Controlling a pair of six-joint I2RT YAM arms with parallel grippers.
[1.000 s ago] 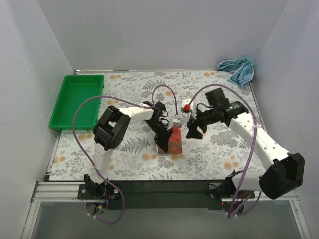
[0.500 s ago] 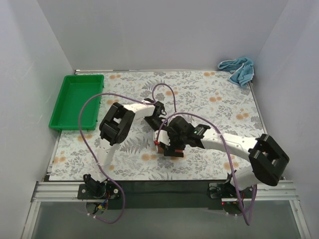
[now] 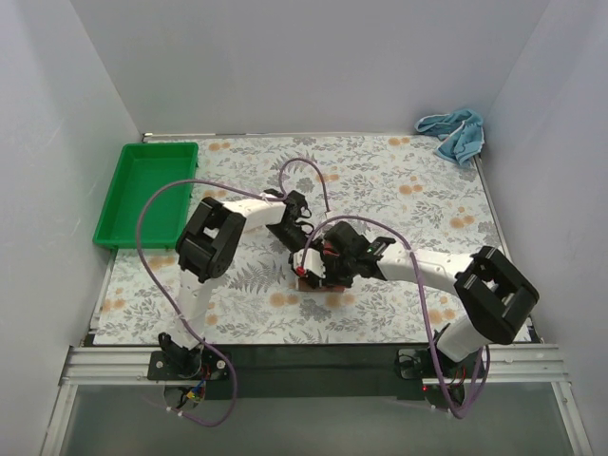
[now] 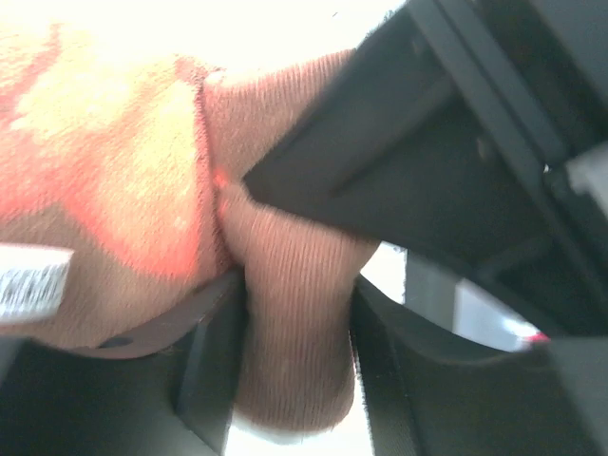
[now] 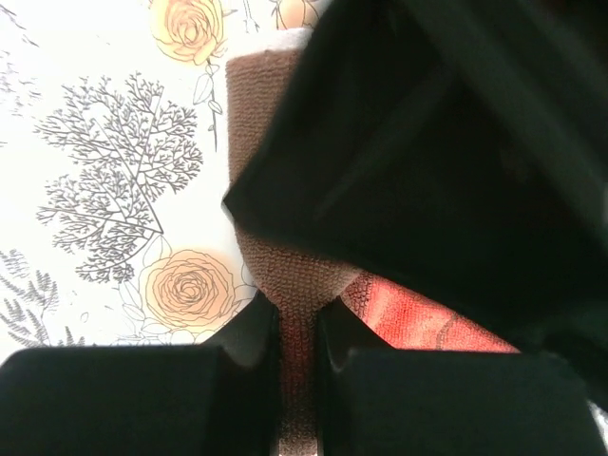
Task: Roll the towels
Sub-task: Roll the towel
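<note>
We see both arms reaching in to the middle of the worktop, where their grippers meet over the red towel. From above, only a narrow brown strip of that towel shows at the near side of the two grippers; the rest lies hidden beneath them. The left gripper comes in from the far left, the right gripper from the right. They are so close that we cannot tell whether they touch.

In the left wrist view, the left gripper is opening around a fold of the red towel. The brown cloth lies loose between the two dark fingers and bulges out above them. A small white label sits at the left edge of that view, against the cloth.

In the right wrist view, the right gripper is clamped on a thin pleat of the red towel. Its fingers stand nearly together, with only cloth between them. The cloth is brown at its far end, with a redder patch just beside the right-hand finger, and it lies on the flowered worktop.

The blue towel lies crumpled in the far right corner, against the wall and well apart from both grippers. A green tray sits at the far left of the worktop.
</note>
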